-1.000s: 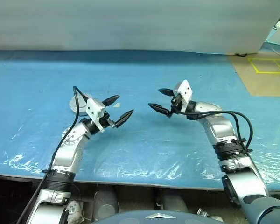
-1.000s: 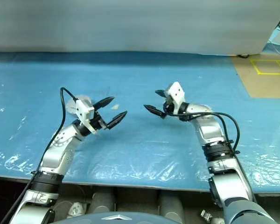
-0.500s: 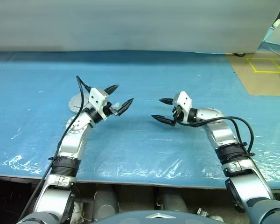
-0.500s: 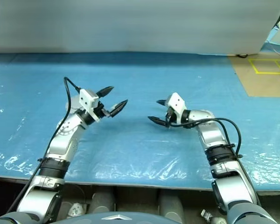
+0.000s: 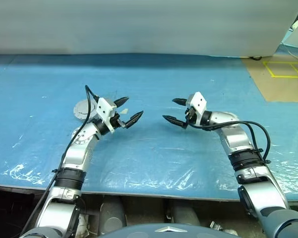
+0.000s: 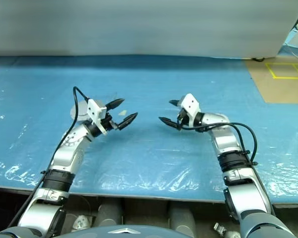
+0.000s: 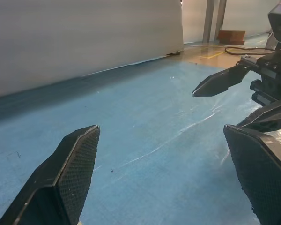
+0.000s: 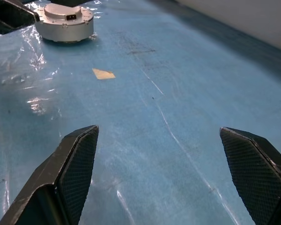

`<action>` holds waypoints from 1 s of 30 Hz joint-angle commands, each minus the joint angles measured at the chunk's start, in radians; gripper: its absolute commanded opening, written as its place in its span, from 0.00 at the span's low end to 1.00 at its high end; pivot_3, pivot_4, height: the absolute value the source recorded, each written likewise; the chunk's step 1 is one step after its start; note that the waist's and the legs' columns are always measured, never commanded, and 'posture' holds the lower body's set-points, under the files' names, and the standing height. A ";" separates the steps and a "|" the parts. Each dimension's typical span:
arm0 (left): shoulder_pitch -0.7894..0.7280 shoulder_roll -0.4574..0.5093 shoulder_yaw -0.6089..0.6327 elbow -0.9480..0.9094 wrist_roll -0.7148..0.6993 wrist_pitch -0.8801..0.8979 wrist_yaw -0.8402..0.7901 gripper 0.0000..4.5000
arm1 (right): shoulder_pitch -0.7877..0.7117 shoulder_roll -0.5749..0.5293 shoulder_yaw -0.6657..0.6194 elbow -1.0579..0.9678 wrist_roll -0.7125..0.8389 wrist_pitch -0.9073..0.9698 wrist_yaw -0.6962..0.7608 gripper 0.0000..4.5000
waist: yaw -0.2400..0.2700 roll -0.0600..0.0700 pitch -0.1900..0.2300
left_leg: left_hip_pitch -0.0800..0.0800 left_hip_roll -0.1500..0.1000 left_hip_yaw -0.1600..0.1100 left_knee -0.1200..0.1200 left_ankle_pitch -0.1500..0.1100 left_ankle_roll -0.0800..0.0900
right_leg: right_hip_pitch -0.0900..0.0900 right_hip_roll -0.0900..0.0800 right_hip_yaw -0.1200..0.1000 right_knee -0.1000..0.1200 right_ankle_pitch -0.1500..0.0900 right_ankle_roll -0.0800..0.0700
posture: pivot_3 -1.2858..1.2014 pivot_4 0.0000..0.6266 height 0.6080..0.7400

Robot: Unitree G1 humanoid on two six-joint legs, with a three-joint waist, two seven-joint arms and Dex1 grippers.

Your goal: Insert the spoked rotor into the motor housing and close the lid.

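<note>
The motor housing (image 5: pixel 83 108) is a round light-grey metal puck lying on the blue table, partly behind my left arm. The right wrist view shows it as the housing (image 8: pixel 65 21), plain grey on the outside with a small black socket. The spoked rotor is out of view. My left gripper (image 5: pixel 130 109) hovers open and empty just right of the housing, pointing at the right gripper. My right gripper (image 5: pixel 170 110) faces it, open and empty, a hand's width away. The left wrist view shows the left gripper (image 7: pixel 161 129) with wide jaws; the right wrist view shows the right gripper (image 8: pixel 158 130) the same way.
The table (image 5: pixel 154 74) wears a blue sheet under crinkled clear film. A small cream scrap (image 8: pixel 103 73) lies between the grippers and the housing. A white wall (image 5: pixel 139 25) bounds the far side. Brown floor with yellow tape (image 5: pixel 283 69) lies at the back right.
My left arm has stretched out, carrying its gripper a little farther over the table toward the right one. The right gripper dipped and came back. Both stay open.
</note>
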State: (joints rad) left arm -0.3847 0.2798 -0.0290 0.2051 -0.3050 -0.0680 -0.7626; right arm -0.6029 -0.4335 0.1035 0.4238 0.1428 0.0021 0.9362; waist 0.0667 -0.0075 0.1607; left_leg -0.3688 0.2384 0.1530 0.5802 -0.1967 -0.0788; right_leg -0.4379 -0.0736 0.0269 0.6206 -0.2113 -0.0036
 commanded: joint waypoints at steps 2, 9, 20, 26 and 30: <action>0.004 -0.001 0.012 -0.053 0.005 0.004 0.025 1.00 | -0.033 0.010 -0.010 0.004 0.002 -0.030 -0.001 0.97 | 0.000 0.000 0.000 | 0.000 0.000 0.000 0.000 0.000 0.000 | 0.000 0.000 0.000 0.000 0.000 0.000 | 0.52 0.24 1.00; 0.006 -0.007 0.003 -0.049 0.004 0.002 0.028 1.00 | -0.068 0.012 -0.001 0.041 -0.013 -0.053 0.008 0.97 | -0.001 0.000 0.000 | -0.001 0.000 0.000 0.000 0.000 0.000 | 0.000 0.000 0.000 0.000 0.000 0.000 | 0.52 0.24 1.00; 0.014 -0.018 -0.002 -0.062 -0.028 0.016 -0.029 0.22 | -0.048 0.012 0.002 0.030 -0.019 -0.063 -0.007 1.00 | 0.000 0.000 0.000 | -0.001 0.000 0.000 -0.001 0.000 0.000 | 0.000 0.000 0.000 0.000 0.000 0.000 | 0.52 0.24 1.00; 0.013 -0.011 -0.010 -0.067 0.001 0.022 -0.019 0.01 | -0.027 0.019 0.002 0.008 -0.019 -0.056 -0.014 1.00 | 0.000 0.000 0.000 | -0.001 0.000 0.000 -0.001 0.000 0.000 | 0.000 0.000 0.000 -0.001 0.000 0.000 | 0.52 0.24 1.00; 0.015 -0.006 -0.010 -0.080 0.001 0.037 -0.018 0.01 | -0.016 0.019 -0.002 0.003 -0.012 -0.051 -0.012 1.00 | 0.000 0.000 0.000 | -0.001 0.000 0.000 -0.001 0.000 0.000 | 0.000 0.000 0.000 -0.001 0.000 -0.001 | 0.52 0.24 1.00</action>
State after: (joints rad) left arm -0.3686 0.2665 -0.0411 0.1784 -0.3053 -0.0312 -0.7811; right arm -0.6149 -0.4145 0.1128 0.4772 0.1203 -0.0369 0.9222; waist 0.0667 -0.0075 0.1607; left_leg -0.3694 0.2386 0.1530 0.5794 -0.1968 -0.0788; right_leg -0.4384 -0.0736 0.0269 0.6196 -0.2116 -0.0041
